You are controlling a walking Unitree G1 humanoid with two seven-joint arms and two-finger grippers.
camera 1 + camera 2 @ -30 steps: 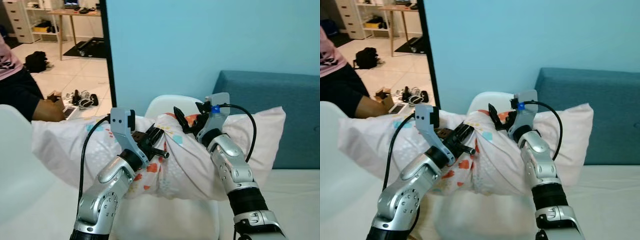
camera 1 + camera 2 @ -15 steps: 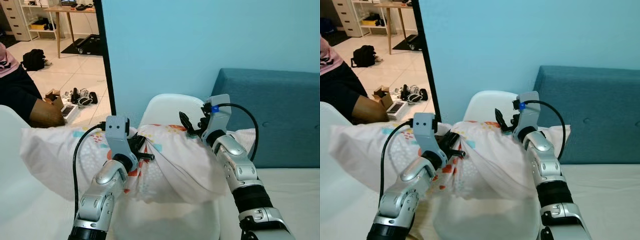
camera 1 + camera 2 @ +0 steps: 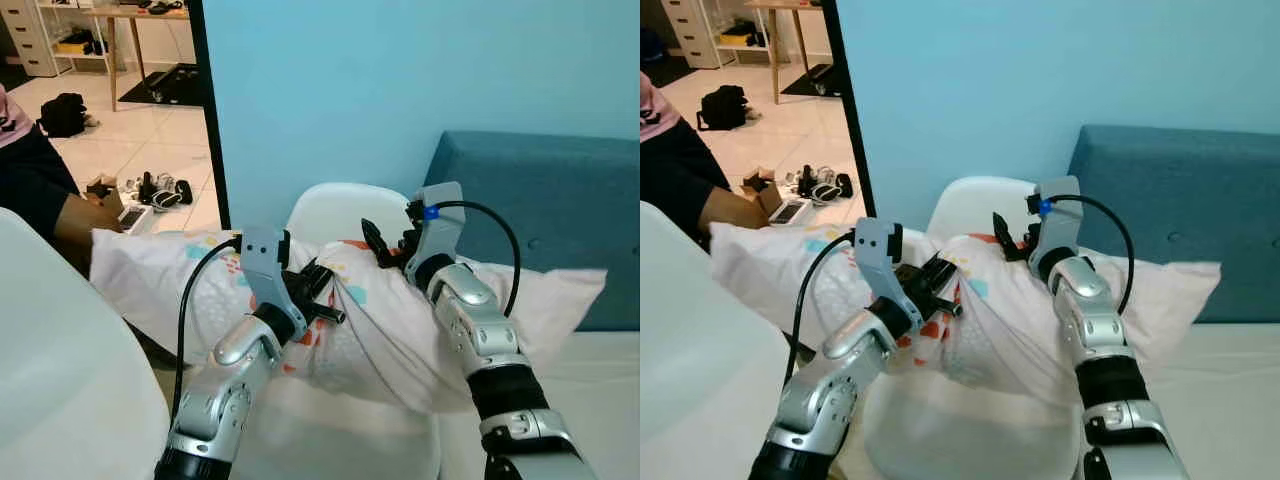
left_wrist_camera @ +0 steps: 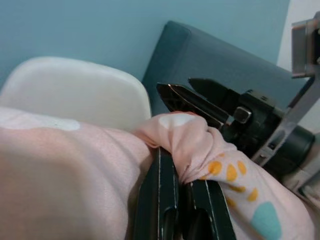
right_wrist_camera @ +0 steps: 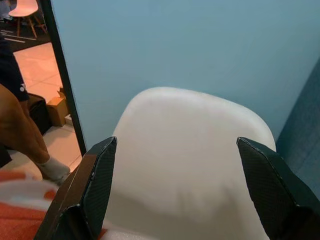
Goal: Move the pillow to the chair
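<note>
Pillow [image 3: 400, 330]: you see it held up over the white chair [image 3: 340, 212], its ends hanging past both sides, in front of the backrest.
Left end effector [image 4: 181, 175]: closed on a bunched fold of the pillow.
Right end effector [image 5: 180, 195]: fingers wide apart, above the pillow, facing the backrest.
Sofa [image 3: 540, 200]: blue, just right of the chair.
Person [image 3: 40, 190]: at the left, near the doorway.

Big white pillow [image 3: 400, 330] with little orange, teal and red prints, stretched sideways across the middle of the frame and bunched up in the centre where the fabric's pinched. It's held up above the seat of the white plastic chair [image 3: 345, 215], whose rounded back pokes up just behind it.
</note>
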